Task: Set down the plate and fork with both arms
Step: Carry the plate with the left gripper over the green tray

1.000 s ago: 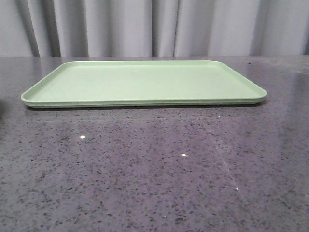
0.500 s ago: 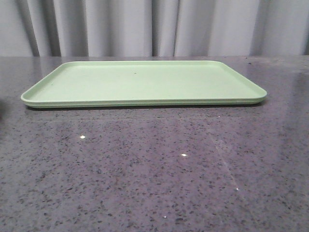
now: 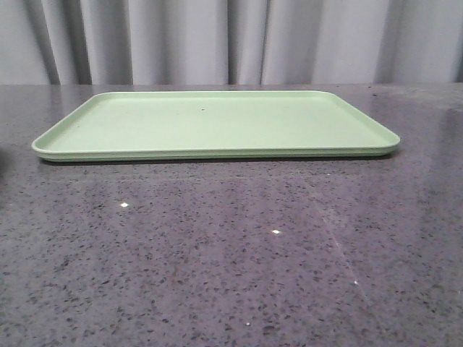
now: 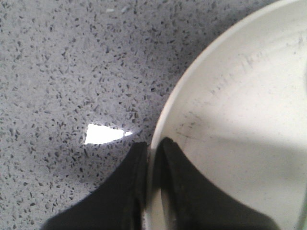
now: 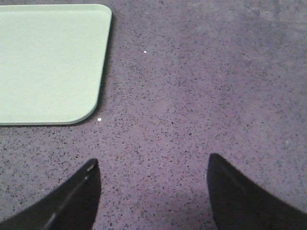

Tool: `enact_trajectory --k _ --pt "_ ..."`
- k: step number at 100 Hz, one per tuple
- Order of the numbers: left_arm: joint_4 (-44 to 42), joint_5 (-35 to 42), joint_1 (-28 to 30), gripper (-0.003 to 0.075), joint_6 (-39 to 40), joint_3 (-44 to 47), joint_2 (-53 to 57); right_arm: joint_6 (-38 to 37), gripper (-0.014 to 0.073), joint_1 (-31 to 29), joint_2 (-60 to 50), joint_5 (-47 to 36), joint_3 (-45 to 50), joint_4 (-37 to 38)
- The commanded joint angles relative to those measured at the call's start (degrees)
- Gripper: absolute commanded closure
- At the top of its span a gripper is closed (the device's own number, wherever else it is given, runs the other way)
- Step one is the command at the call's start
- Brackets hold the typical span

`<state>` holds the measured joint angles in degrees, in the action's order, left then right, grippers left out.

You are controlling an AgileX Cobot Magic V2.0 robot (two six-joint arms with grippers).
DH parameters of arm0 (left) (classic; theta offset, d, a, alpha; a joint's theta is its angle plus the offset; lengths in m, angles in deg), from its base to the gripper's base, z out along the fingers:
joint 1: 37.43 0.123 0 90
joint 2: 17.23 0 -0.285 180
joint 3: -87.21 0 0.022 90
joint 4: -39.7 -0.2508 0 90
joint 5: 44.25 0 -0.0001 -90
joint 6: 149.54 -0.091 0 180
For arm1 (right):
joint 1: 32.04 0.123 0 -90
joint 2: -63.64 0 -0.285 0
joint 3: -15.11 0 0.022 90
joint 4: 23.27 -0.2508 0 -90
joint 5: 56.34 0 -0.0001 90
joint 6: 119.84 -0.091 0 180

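The plate (image 4: 240, 110), round and pale cream inside, fills much of the left wrist view and lies on the speckled table. My left gripper (image 4: 153, 146) is shut on the plate's rim, one finger outside and one inside. My right gripper (image 5: 152, 165) is open and empty above bare table, a corner of the light green tray (image 5: 48, 62) beside it. The fork is out of view. Neither arm shows in the front view.
The light green tray (image 3: 217, 123) lies flat on the grey speckled table (image 3: 231, 253) at the back middle, with nothing on it. Grey curtains hang behind the table.
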<state>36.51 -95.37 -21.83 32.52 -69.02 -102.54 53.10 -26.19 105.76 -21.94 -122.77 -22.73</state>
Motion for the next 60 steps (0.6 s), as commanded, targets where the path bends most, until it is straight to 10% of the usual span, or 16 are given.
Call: enact_trajectory --k 1,60 --pt "-0.52 0.65 0.08 0.0741 0.41 -1.26 1.11 0.6 0.0107 -0.3 0.43 -3.57 -2.19 -0.01" --pt "12.13 -3.42 8.29 0.0741 -7.37 -1.39 9.86 0.6 0.0107 -0.3 0.71 -3.57 -2.02 -0.01"
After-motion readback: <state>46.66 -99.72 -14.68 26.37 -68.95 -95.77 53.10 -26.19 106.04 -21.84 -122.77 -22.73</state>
